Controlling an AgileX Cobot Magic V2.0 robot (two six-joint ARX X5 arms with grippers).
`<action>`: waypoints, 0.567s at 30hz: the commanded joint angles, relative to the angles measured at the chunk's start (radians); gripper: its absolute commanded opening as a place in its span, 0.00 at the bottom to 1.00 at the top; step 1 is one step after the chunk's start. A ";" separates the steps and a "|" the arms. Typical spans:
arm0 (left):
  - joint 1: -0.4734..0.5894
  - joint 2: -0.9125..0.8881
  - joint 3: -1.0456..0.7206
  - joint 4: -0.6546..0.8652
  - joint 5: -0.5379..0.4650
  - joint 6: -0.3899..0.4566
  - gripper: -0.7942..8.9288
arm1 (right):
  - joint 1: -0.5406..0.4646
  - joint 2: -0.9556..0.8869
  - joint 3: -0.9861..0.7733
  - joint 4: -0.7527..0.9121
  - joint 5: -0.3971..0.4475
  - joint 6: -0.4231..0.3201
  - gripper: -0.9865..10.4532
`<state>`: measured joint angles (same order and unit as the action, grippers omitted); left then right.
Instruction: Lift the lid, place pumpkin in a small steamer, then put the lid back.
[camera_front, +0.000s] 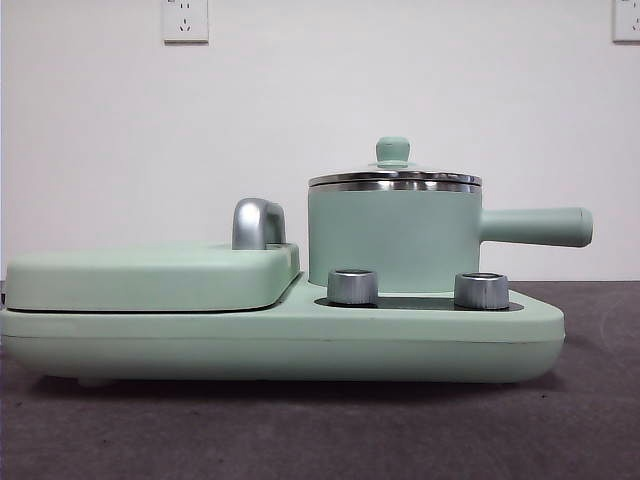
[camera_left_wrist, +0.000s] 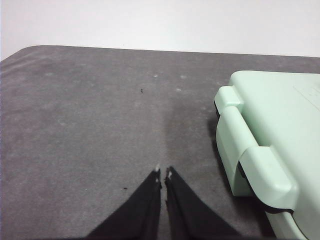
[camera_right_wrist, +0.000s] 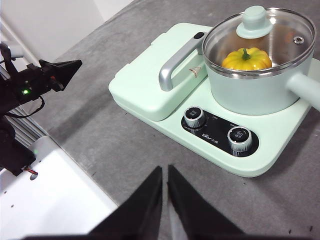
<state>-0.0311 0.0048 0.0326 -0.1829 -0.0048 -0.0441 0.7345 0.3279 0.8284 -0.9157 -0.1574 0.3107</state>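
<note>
starting at the left of the front view, a flat mint-green cover (camera_front: 150, 277) lies on the wide mint-green base (camera_front: 280, 345), with a chrome handle (camera_front: 257, 223) rising at its right end. just right of that handle the small steamer (camera_front: 395, 240) stands upright on the base, its long side handle pointing right. the lid (camera_front: 394, 178) sits level on the steamer's steel rim, mint knob on top. two silver knobs (camera_front: 352, 286) stand on the base just in front of the pot. the base rests on a grey table (camera_front: 300, 430), and neither arm shows in this view.

the right wrist view looks down from over the table: through the glass lid (camera_right_wrist: 257, 37) the pumpkin (camera_right_wrist: 246, 59) is seen inside the small steamer (camera_right_wrist: 260, 85), stem up. the right gripper (camera_right_wrist: 164, 172) hovers over the grey surface, well apart from the base, its jaws pressed nearly together with nothing between them. the other arm (camera_right_wrist: 30, 82) shows dark at the left edge of the view.

the left gripper (camera_left_wrist: 163, 174) hangs above bare grey cloth, near the hinged edge of the flat cover (camera_left_wrist: 270, 145), jaws likewise closed to a thin slit and holding nothing.
</note>
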 joint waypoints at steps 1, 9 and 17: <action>-0.003 -0.002 -0.019 -0.006 -0.003 0.010 0.10 | 0.009 0.003 0.008 0.007 0.000 -0.011 0.10; -0.003 -0.002 -0.019 -0.006 -0.003 0.010 0.10 | 0.009 0.003 0.008 0.007 0.000 -0.011 0.10; -0.003 -0.002 -0.019 -0.006 -0.003 0.010 0.10 | -0.067 -0.011 -0.018 0.046 -0.012 -0.011 0.10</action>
<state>-0.0311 0.0048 0.0326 -0.1829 -0.0048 -0.0441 0.6773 0.3161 0.8139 -0.8833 -0.1661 0.3107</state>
